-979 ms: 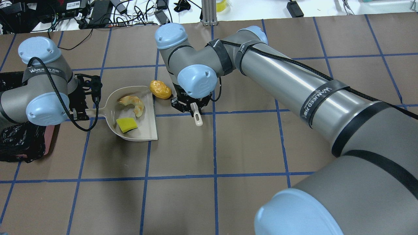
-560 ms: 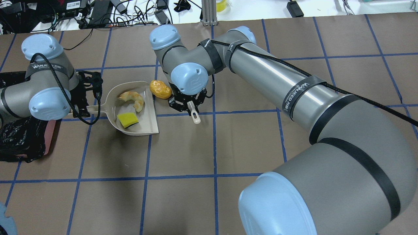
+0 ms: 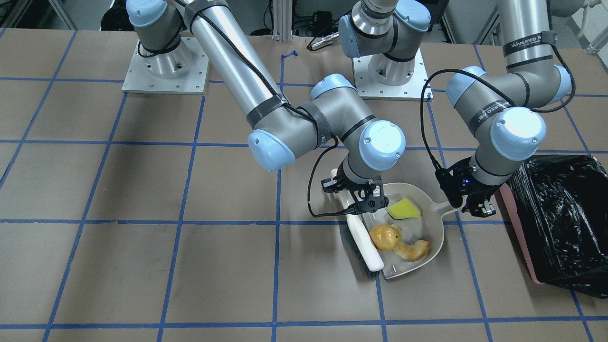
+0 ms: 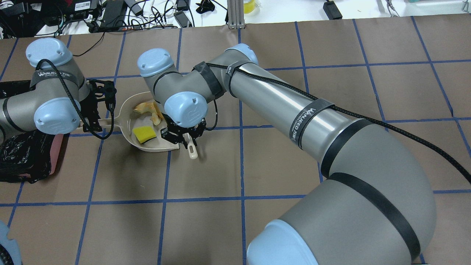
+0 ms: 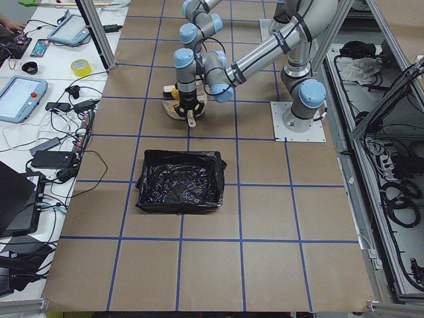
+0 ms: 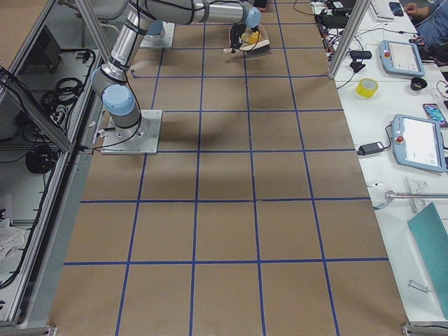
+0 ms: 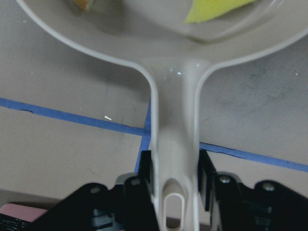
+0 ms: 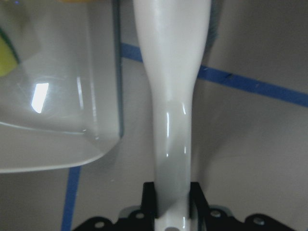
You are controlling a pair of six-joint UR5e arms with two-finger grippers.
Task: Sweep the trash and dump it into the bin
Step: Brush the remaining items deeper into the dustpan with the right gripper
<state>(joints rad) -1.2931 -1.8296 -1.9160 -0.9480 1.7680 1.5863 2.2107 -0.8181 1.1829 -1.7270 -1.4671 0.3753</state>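
The cream dustpan (image 3: 434, 223) lies on the table and holds the yellow-green sponge (image 3: 403, 209), the bread roll (image 3: 384, 236) and the croissant (image 3: 414, 250). My left gripper (image 3: 475, 206) is shut on the dustpan handle (image 7: 175, 144). My right gripper (image 3: 358, 197) is shut on the white brush (image 3: 365, 247), whose bristles stand along the dustpan's open mouth. In the overhead view the sponge (image 4: 144, 134) and croissant (image 4: 147, 108) show, while my right wrist hides the roll. The pink bin (image 3: 515, 232) with its black bag (image 3: 560, 218) stands just beyond the left gripper.
Brown paper with blue tape lines covers the table. Cables and boxes lie along the far edge (image 4: 110, 14). The bin also shows in the overhead view (image 4: 22, 158), at the left edge under my left arm.
My right arm has swept the brush to the left, up to the dustpan's mouth. The bread roll has gone from the table into the dustpan. The left gripper has kept its hold.
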